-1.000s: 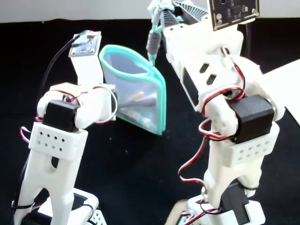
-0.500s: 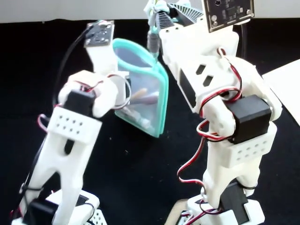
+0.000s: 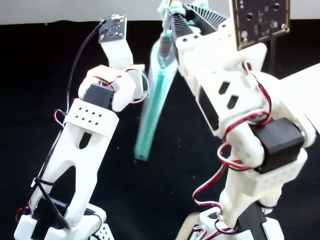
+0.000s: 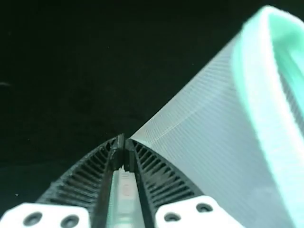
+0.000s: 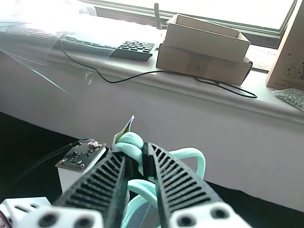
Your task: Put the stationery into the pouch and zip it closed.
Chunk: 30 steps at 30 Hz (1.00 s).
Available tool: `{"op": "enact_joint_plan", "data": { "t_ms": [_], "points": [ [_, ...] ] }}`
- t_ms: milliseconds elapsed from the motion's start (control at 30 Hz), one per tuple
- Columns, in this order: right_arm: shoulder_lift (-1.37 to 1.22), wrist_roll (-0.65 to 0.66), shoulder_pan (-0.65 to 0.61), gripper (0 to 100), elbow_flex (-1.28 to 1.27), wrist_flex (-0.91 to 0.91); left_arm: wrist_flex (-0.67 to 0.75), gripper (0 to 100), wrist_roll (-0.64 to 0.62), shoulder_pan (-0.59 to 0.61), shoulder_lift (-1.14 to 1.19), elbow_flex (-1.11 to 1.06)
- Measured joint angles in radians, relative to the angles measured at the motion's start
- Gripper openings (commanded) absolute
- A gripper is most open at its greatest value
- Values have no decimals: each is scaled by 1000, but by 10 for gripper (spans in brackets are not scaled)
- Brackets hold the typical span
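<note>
Pouch (image 3: 155, 100) clamped, left gripper (image 4: 123, 142), right gripper (image 5: 134, 152)

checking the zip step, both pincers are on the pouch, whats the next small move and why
Probably the right pincer should draw the teal loop away from the left pincer, which clamps the pouch edge as an anchor. The pouch hangs between them, so pulling apart may run the zip.

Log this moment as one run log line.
left claw: shut on pouch | right claw: shut on teal loop | pouch: held up, edge-on to high view
</note>
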State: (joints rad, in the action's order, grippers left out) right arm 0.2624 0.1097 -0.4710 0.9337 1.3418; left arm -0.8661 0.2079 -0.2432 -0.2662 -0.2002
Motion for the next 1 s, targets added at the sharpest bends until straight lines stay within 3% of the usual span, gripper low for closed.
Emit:
{"op": "enact_joint_plan", "data": {
  "t_ms": [567,1000],
  "points": [
    [3,0,-71,7,8,69,3,7,0,6,0,-58],
    [5,0,-74,7,8,78,3,10,0,206,0,-58]
  ]
}}
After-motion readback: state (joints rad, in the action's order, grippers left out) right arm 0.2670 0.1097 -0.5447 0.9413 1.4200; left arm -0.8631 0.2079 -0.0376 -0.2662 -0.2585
